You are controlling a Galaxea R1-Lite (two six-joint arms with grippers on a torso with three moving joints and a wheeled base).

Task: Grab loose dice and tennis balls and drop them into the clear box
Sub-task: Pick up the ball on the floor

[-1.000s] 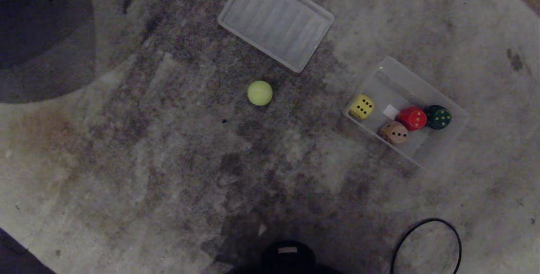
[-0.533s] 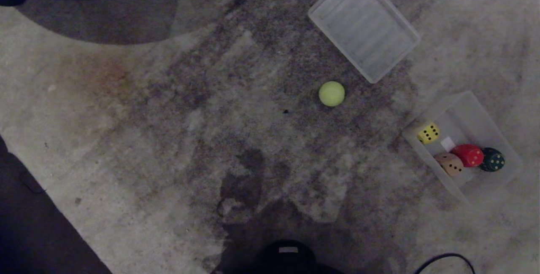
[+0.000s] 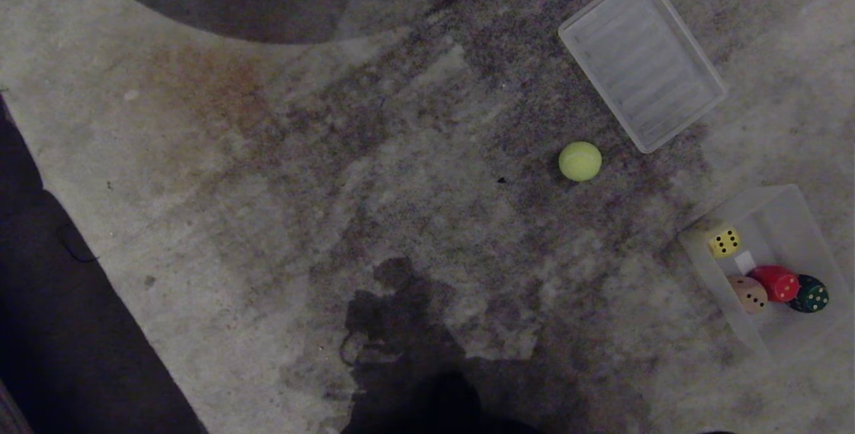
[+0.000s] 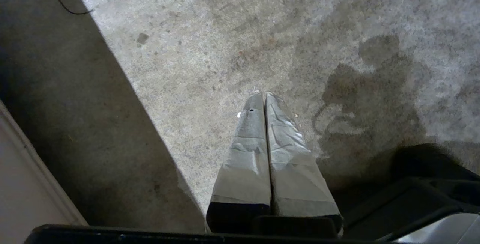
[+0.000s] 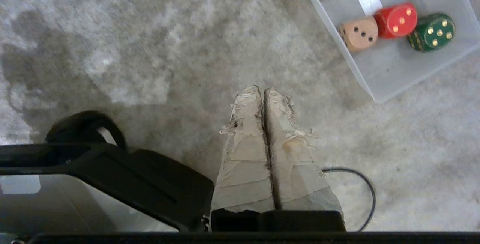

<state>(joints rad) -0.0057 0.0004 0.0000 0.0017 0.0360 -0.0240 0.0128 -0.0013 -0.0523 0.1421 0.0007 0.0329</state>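
Head view shows the tennis ball (image 3: 580, 161) lying loose on the carpet (image 3: 267, 187), near the ribbed tray (image 3: 642, 59) and well apart from the clear box (image 3: 788, 220) holding four dice (image 3: 775, 282). My right gripper (image 5: 263, 90) hangs clenched, empty, near the box's corner; my left gripper (image 4: 262, 94) is clenched too, over bare carpet beside its dark edge.

Yellow-green tennis ball (image 3: 580, 161); yellow (image 3: 724, 242), peach (image 3: 748, 294), red (image 3: 775, 282), dark-green dice (image 3: 809, 294).
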